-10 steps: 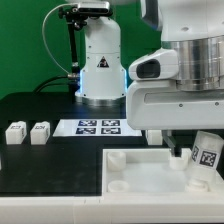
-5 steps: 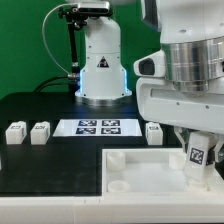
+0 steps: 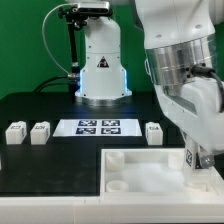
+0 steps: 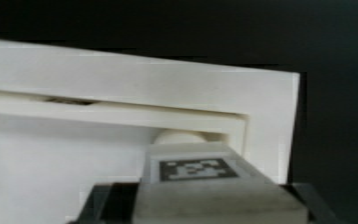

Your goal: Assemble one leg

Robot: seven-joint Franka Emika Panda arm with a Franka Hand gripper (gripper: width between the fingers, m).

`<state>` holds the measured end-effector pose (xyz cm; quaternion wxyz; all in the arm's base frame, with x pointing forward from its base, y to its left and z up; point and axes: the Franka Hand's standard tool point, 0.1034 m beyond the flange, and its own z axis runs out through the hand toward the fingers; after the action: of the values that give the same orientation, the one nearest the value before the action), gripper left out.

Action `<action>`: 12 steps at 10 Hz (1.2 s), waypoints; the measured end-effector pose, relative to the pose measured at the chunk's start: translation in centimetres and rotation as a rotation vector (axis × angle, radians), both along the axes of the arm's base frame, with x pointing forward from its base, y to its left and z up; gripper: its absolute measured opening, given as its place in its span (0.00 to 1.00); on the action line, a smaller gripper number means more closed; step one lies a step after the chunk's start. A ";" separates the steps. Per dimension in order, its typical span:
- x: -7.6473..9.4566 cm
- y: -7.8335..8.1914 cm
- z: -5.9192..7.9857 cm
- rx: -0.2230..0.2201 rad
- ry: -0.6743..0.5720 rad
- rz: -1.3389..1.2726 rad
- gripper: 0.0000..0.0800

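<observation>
My gripper [image 3: 193, 160] is shut on a white leg [image 3: 191, 158] with a black-and-white tag and holds it over the near right corner of the large white panel [image 3: 140, 170], at the exterior view's right. In the wrist view the held leg [image 4: 202, 180] sits between my dark fingers [image 4: 108, 205], its tag facing the camera, right by the panel's corner socket [image 4: 190, 132]. Three more legs stand on the black table: two at the left [image 3: 15, 132] [image 3: 40, 131] and one [image 3: 153, 132] beside the marker board.
The marker board [image 3: 100, 127] lies at the middle of the table in front of the arm's white base [image 3: 100, 70]. The panel has a round socket at its near left corner [image 3: 118, 184]. The arm's bulk hides the panel's right side.
The arm has turned with the leg, keeping it over the panel's right corner. The leg beside the marker board is now uncovered.
</observation>
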<state>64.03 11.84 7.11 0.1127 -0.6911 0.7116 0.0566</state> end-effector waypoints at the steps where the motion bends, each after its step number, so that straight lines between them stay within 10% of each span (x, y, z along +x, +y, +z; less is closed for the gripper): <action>1: -0.1 0.0 -0.1 -0.004 -0.007 0.038 0.46; 5: 0.4 0.2 0.7 -0.051 -0.082 0.404 0.78; 12: 0.6 -1.1 0.5 -0.183 -0.245 1.296 0.81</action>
<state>64.67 10.72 7.64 0.0768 -0.9874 0.1360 -0.0265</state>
